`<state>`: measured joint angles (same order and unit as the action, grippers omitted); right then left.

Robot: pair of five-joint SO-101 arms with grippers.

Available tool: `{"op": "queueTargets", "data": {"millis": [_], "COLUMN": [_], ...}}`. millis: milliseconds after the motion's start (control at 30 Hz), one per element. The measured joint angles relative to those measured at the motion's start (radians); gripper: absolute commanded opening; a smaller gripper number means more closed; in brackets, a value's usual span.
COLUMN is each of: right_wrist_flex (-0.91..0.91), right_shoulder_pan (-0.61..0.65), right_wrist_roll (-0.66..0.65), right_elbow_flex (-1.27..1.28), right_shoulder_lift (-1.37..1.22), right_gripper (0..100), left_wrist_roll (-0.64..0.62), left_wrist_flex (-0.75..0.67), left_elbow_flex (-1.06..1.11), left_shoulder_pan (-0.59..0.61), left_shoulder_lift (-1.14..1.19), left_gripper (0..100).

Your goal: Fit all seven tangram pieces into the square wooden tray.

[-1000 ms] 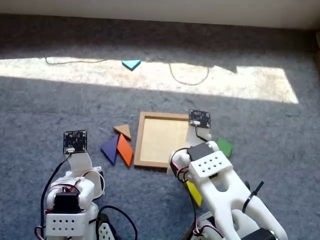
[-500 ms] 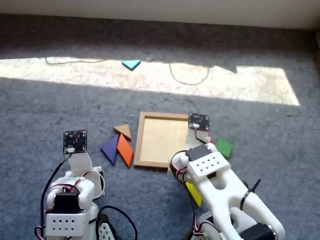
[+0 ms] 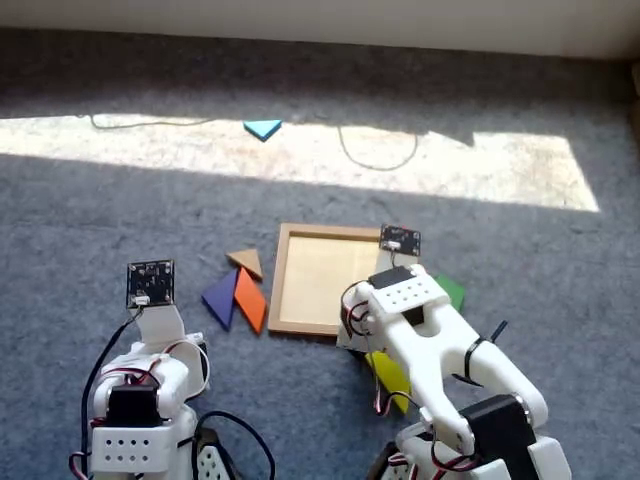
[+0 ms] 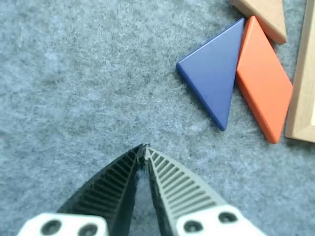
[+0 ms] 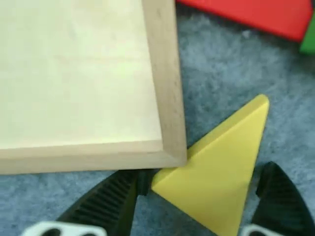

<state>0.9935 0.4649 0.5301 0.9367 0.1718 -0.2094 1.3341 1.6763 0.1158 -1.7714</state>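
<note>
The square wooden tray (image 3: 283, 290) lies mid-carpet with nothing in it. My right arm (image 3: 412, 300) hangs over its near right corner. My right gripper (image 5: 197, 199) is open, its fingers either side of the yellow triangle (image 5: 216, 167), which lies against the tray's corner (image 5: 167, 123). The yellow triangle (image 3: 388, 378) partly shows under the arm. A blue triangle (image 3: 220, 297), an orange parallelogram (image 3: 250, 300) and a tan triangle (image 3: 246, 262) lie left of the tray. My left gripper (image 4: 143, 150) is shut, tips on bare carpet short of the blue triangle (image 4: 214, 78).
A green piece (image 3: 450, 292) lies right of the tray, and a red piece (image 5: 246, 14) sits beside it. A cyan triangle (image 3: 263, 128) lies far back in the sunlit strip, near a thin cable (image 3: 380, 160). Open carpet surrounds everything.
My right arm has come down lower by the tray's near right corner, covering the red piece in the high view. The left arm and the pieces stayed put.
</note>
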Motion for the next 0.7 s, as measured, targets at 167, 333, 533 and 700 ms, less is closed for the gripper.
{"op": "queueTargets", "data": {"millis": [167, 333, 533, 700], "right_wrist_flex": [0.006, 0.012, 0.015, 0.025], "right_shoulder_pan": [-0.017, -0.071, -0.160, -0.216], "right_wrist_roll": [-0.028, -0.118, -0.222, -0.290], "right_elbow_flex": [0.000, -0.002, -0.002, 0.000], "right_shoulder_lift": [0.000, 0.000, 0.002, 0.009], "right_gripper": [19.1, 9.3, 8.7, 8.7], "left_wrist_roll": [0.000, 0.000, 0.000, 0.000], "left_wrist_flex": [0.000, 0.000, 0.000, 0.000], "left_elbow_flex": [0.000, 0.000, 0.000, 0.000], "left_shoulder_pan": [0.000, 0.000, 0.000, 0.000], "left_shoulder_lift": [0.000, 0.000, 0.000, 0.000], "left_gripper": [1, 1, 1, 1]}}
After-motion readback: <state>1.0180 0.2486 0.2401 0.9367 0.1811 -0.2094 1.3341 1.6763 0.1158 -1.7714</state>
